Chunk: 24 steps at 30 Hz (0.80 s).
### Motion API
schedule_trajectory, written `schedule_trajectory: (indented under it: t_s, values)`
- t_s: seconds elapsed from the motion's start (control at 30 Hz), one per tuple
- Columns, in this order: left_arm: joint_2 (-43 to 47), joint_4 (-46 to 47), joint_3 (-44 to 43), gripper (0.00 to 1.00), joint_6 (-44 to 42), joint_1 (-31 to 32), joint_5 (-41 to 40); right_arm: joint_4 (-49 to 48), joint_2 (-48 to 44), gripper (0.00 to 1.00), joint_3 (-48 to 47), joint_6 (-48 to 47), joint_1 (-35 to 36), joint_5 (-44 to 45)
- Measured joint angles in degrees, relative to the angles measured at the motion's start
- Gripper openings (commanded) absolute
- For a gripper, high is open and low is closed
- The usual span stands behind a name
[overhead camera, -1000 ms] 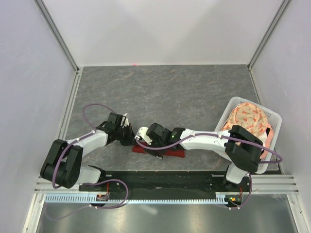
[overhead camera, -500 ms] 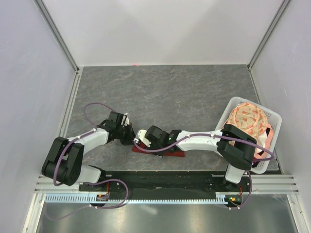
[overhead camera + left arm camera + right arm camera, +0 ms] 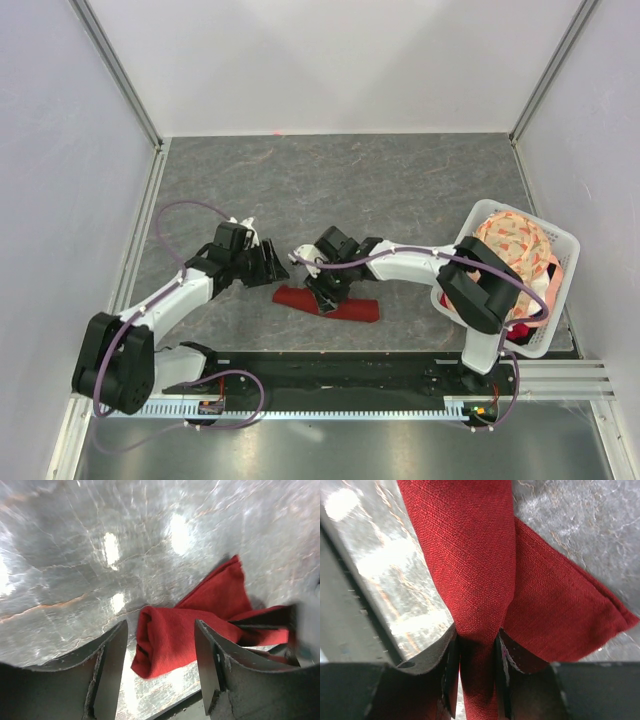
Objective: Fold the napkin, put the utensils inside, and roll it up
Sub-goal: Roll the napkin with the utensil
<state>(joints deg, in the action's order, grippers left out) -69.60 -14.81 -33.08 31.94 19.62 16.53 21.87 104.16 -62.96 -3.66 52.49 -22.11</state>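
The dark red napkin (image 3: 345, 306) lies rolled near the table's front edge, one flat corner sticking out to the side (image 3: 560, 615). My right gripper (image 3: 324, 288) is shut on the roll (image 3: 470, 555), its jaws pinching the cloth between them (image 3: 476, 642). My left gripper (image 3: 272, 263) stands open just left of the roll, apart from it. In the left wrist view the roll's end (image 3: 170, 640) lies on the table below and between the spread fingers (image 3: 115, 655), untouched by them. The utensils are hidden from every view.
A white basket (image 3: 556, 238) holding a peach-and-cream floral cloth (image 3: 512, 245) stands at the right edge of the grey marbled table (image 3: 340, 190). The black base rail (image 3: 340, 370) runs just in front of the napkin.
My left gripper has opened and drawn back to the upper left, off the napkin. The right gripper has closed onto the roll.
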Motion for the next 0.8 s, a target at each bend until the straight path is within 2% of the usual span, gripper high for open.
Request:
schedule_trajectory:
  t_s: [0.23, 0.4, 0.67, 0.73, 0.8]
  values:
    - [7.08, 1.55, 2.71, 0.60, -0.02, 0.00, -0.76, 3.39, 6.12, 0.35, -4.17, 2.93, -5.73, -15.30]
    - [8.55, 3.04, 6.32, 0.57, 0.07, 0.00, 1.07, 4.98, 9.84, 0.35, -5.40, 4.33, -8.33, -24.28]
    - [7.43, 7.19, 8.79, 0.52, 0.37, 0.00, 4.57, 6.60, 13.31, 0.35, -6.03, 6.36, -10.54, -31.30]
    - [6.64, 8.90, 9.53, 0.49, 0.63, 0.00, 5.60, 6.91, 13.84, 0.36, -6.21, 6.69, -10.78, -32.22]
    - [5.77, 11.04, 10.82, 0.38, 1.05, 0.00, 6.60, 7.06, 14.23, 0.38, -6.32, 6.93, -11.02, -32.85]
